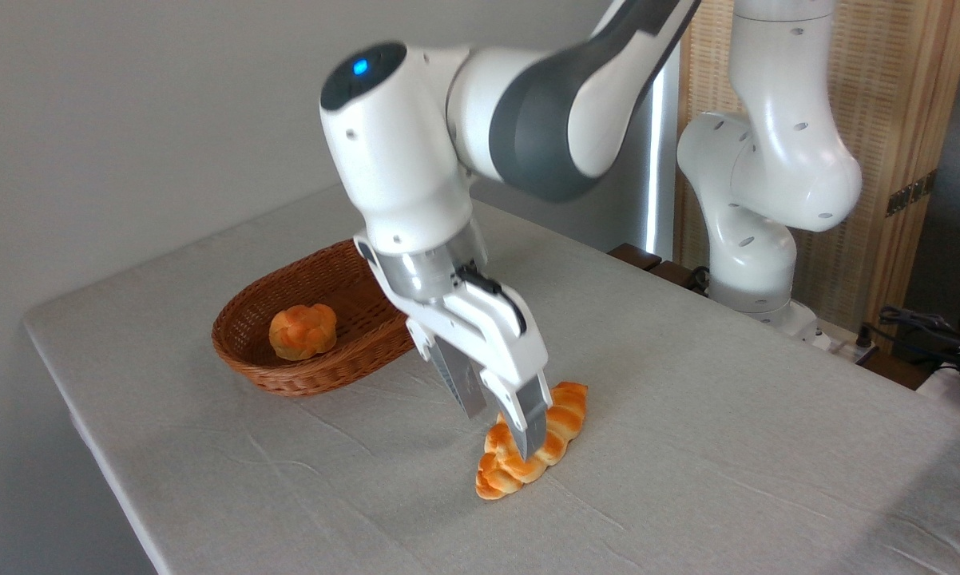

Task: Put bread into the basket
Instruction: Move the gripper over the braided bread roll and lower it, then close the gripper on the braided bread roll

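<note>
writing: none readable | basket point(344, 359): oval brown wicker on counter point(688, 415), holds one small round knotted bun point(303, 331) | bread point(564, 411): braided loaf flat on counter, at basket's 4 o'clock, well apart | end effector point(502, 419): fingers spread, tilted, one tip before the loaf's middle, the other at its 10 o'clock

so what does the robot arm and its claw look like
The arm is glossy white with rounded segments, dark grey joint sections, and a black cap bearing a blue light. A silver collar leads to the white claw with black trim and two flat grey fingers.
</note>
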Available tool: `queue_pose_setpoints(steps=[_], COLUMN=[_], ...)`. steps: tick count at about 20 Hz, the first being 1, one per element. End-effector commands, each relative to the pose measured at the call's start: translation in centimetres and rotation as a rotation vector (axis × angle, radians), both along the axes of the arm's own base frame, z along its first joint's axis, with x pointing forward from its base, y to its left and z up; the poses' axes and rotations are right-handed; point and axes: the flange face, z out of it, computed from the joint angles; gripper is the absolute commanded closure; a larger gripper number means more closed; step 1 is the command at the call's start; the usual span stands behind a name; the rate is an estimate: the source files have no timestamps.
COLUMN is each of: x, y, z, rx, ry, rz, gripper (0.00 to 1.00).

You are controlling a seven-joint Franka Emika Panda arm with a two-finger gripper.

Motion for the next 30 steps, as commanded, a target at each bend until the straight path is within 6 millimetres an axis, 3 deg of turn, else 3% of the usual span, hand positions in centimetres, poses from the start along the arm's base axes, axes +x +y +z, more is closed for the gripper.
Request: queue_pose_setpoints(steps=[1,7,8,11,13,30], x=[-0.11,-0.5,-0.5,-0.5,-0.5,-0.44], y=[-0.07,-0.07,-0.07,-0.07,-0.14,-0.23], z=[-2.64,-3.55,-3.56,-3.55,-3.56,-3.36], rx=[0.019,0.021,0.021,0.02,0.018,0.016], ry=[0.028,0.058,0.058,0.058,0.059,0.056], rz=[-0.021,-0.025,-0.027,-0.033,-0.043,-0.045], gripper=[0.0,0.0,0.04,0.37,0.44,0.44])
